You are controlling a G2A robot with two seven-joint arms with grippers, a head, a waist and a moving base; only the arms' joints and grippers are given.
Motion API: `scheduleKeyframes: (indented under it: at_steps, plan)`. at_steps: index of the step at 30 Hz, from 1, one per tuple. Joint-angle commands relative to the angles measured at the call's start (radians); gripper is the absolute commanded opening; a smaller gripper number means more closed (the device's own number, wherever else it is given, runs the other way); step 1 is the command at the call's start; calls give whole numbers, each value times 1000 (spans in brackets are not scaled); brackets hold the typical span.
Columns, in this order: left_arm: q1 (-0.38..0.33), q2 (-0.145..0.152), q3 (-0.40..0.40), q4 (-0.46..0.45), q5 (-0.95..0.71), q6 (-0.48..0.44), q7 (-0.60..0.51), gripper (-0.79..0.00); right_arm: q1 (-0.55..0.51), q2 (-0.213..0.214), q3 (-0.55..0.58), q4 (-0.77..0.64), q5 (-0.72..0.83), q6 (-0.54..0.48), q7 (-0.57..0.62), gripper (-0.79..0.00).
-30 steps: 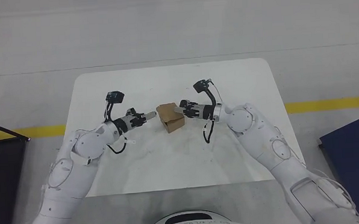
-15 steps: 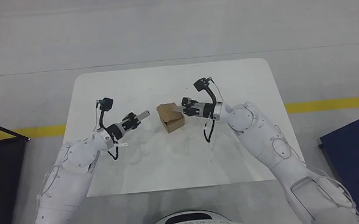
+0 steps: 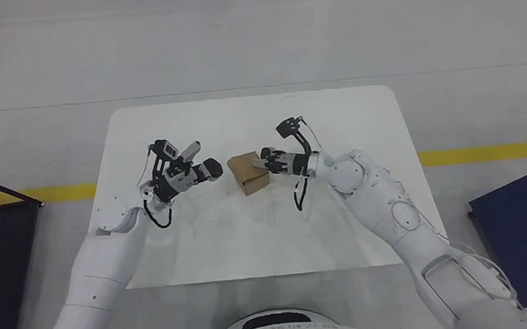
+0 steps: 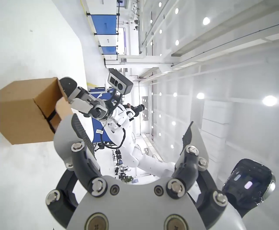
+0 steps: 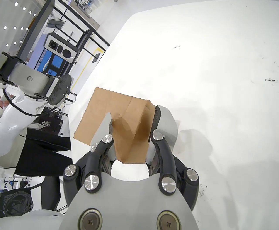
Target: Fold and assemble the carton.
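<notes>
The right gripper (image 5: 133,115) pinches the brown carton (image 3: 249,171) (mid table (image 3: 336,214)). The left gripper (image 4: 133,124), fingers spread and holding nothing, turns near the carton's left side.

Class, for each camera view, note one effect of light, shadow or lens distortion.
Top view: even light, the carton throws just a faint shadow on the table. Left wrist view: ceiling lamps flare, and straight lines bow. Right wrist view: the table glares white; the right gripper casts a soft grey shadow.

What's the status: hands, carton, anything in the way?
Left hand open, beside carton, not touching. Right hand shut on carton flap. Carton on table, flap unclosed. Nothing between left hand and carton.
</notes>
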Motion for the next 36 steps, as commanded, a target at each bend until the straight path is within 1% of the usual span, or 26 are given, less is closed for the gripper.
scheduleKeyframes:
  at_steps: [1,4,7,10,16,25,30,32,36]
  plan:
    - [-27,-3,24,15,38,11,7,0,-2,0,0,2,-3,-2,-3,-406]
    - [-61,-9,57,31,85,29,23,0,-3,1,3,5,-4,-7,-8,-409]
    - [-76,-13,71,40,95,27,23,0,-13,2,15,9,28,-27,-16,-406]
    - [-80,-15,75,45,98,21,19,0,-24,4,30,17,88,-63,-11,-391]
    - [-82,-16,79,42,110,20,18,0,-20,5,30,12,91,-67,12,-403]
    - [-89,-15,90,28,185,42,35,0,-20,4,27,5,100,-66,19,-409]
    - [-79,-10,77,7,208,49,33,0,-20,3,25,7,116,-68,26,-416]
    - [-74,-4,70,-9,259,71,39,0,-19,3,25,9,118,-68,28,-419]
    - [-45,12,34,-79,334,128,17,0,-17,3,26,6,118,-67,30,-425]
